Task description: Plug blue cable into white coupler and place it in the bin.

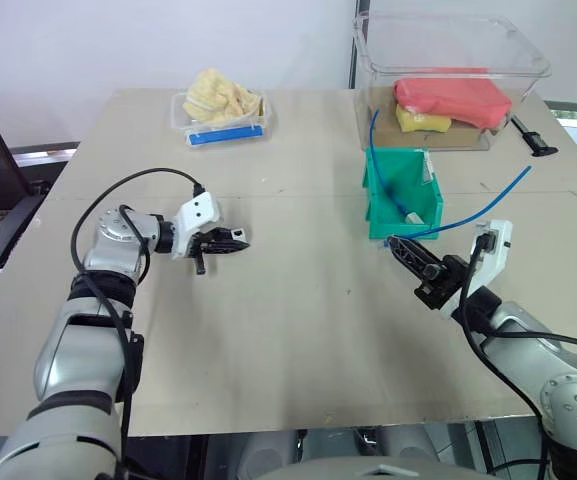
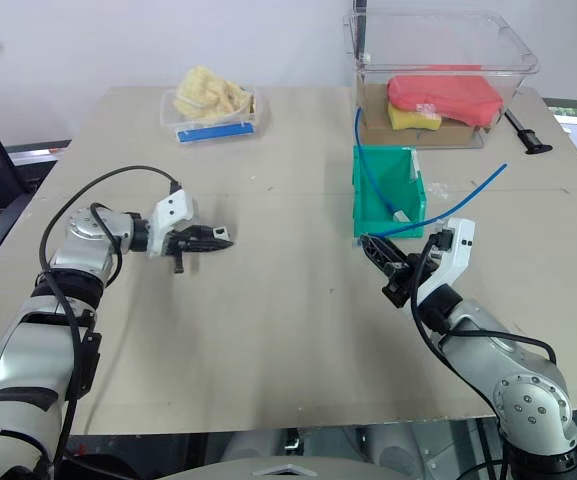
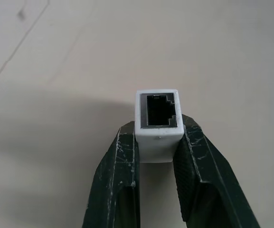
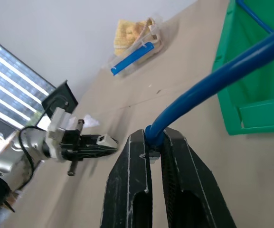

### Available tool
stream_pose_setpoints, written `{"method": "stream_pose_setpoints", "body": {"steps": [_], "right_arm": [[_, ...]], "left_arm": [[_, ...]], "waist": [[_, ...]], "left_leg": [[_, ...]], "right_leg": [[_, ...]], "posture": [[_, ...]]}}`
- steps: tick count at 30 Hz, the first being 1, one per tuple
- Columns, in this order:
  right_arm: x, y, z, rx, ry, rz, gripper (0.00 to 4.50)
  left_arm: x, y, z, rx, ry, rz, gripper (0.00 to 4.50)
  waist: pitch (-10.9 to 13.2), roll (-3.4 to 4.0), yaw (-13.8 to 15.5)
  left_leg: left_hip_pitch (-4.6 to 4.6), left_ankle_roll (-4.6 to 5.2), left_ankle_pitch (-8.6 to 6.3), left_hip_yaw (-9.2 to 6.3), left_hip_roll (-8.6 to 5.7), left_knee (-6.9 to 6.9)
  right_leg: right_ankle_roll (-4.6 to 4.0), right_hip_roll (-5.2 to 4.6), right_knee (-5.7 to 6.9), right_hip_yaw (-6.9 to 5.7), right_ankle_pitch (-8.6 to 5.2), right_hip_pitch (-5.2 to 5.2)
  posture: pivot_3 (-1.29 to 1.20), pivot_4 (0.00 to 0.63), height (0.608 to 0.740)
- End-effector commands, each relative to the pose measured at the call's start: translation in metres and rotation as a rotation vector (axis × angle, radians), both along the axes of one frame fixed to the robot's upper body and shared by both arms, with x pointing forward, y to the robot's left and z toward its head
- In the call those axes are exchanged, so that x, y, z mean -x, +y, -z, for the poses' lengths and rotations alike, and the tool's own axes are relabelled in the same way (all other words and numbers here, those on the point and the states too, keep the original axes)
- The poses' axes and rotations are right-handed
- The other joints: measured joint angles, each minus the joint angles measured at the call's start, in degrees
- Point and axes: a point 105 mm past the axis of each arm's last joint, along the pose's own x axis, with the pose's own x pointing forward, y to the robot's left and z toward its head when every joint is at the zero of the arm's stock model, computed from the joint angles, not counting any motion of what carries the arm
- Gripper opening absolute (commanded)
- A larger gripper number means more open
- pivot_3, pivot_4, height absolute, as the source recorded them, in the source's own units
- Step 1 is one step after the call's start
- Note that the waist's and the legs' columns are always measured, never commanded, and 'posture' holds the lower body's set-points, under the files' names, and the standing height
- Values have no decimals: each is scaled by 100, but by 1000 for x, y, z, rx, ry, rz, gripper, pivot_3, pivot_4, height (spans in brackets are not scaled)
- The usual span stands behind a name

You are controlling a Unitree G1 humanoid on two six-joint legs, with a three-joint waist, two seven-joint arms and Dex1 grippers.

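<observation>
The right gripper (image 1: 408,252) sits nearest, low over the front right of the table (image 1: 268,330), its two black fingers (image 4: 132,190) pressed together on the plug end of the blue cable (image 1: 468,216). From that pinch the cable runs up and away to the robot's right, its long axis slanting across the table toward the far right edge, and its free end hangs in the air there. The gripper itself points forward and to the left, toward the other arm.

Across a bare stretch of table, the left gripper (image 1: 230,240) is clamped on the white coupler (image 3: 157,124), which is held between the fingertips (image 3: 122,156) above the tabletop. The coupler's long axis stands across the fingers, and its dark socket faces up, toward the wrist camera. The coupler and the cable's plug are well apart, with nothing between them.

Just beyond the right gripper stands the bin (image 1: 400,195), teal-green, with another blue cable (image 2: 373,175) lying in it and arching over its rear wall. Behind it is a large clear tub (image 1: 453,80) holding red and yellow items. A black tool (image 1: 533,138) lies to the tub's right. At the far left rests a shallow clear tray (image 1: 223,120) with a blue edge, carrying yellowish pieces.
</observation>
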Motion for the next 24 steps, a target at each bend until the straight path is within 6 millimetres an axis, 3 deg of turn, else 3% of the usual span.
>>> {"method": "stream_pose_setpoints", "body": {"steps": [1,9,14,20,24], "right_arm": [[4,6,-15,78,-119,-57,0],[2,12,-20,312,-243,-203,0],[2,15,-18,473,-300,-303,0],[-7,16,-3,666,-333,-426,0],[-17,15,7,770,-347,-494,0]], "left_arm": [[7,-30,-22,74,-40,117,367],[33,-111,-26,103,-60,268,367],[39,-147,-16,65,-88,327,367],[33,-172,7,-12,-96,331,367],[31,-177,13,-49,-113,360,367]], "waist": [[0,-1,5],[0,-2,8],[0,-2,9],[0,-2,14],[0,-3,10]], "left_leg": [[-1,0,0,-1,0,0],[0,1,0,-9,1,1],[2,1,-1,-4,0,7],[4,1,0,-1,-2,7],[3,1,0,1,-2,10]], "right_leg": [[0,-1,0,0,0,0],[0,-1,2,12,0,1],[1,3,3,4,1,4],[1,6,3,3,1,3],[2,6,2,5,1,3]], "posture": [[0,150,740],[0,150,740],[0,150,740],[0,150,740],[0,150,740]]}}
